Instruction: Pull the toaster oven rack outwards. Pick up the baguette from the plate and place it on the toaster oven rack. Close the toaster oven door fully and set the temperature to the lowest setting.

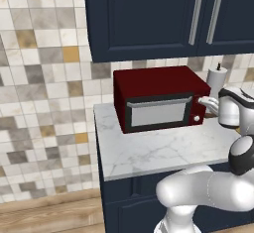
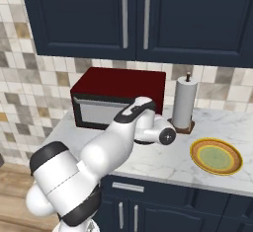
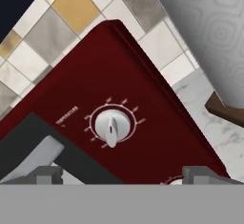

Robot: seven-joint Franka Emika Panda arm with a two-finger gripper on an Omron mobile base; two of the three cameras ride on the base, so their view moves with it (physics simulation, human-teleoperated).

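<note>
tool (image 3: 122, 173) jaws wide apart, nothing between them, aimed at the red side panel of the boxy dark red toaster oven (image 1: 154, 86). white round temperature knob (image 3: 111, 126) sits just ahead of and above the fingertips (image 3: 46, 174), roughly centred between them, apart from both. pointer on the knob points back toward the tool; dial ticks arc round its far side. second knob edge (image 3: 174, 180) peeks at the bottom between the tips.

black-framed glass door with silver bar handle (image 1: 158, 111) looks shut and upright, so the rack is hidden behind it and i can't tell its position. round yellow-orange plate (image 2: 216, 156) lies on the bench well right of the oven, bare; no baguette visible on it, presumably already inside.

judgement: last step, temperature to lowest. move turns on backing the tool away from that knob, already at the end of its dial.

white marble bench (image 1: 149, 150), oven at the back against the mosaic tile wall (image 1: 44, 78). paper towel roll on wooden stand (image 2: 184, 102) just right of the oven, near the wrist, so watch clearance. navy cabinets (image 2: 133, 14) above.
</note>
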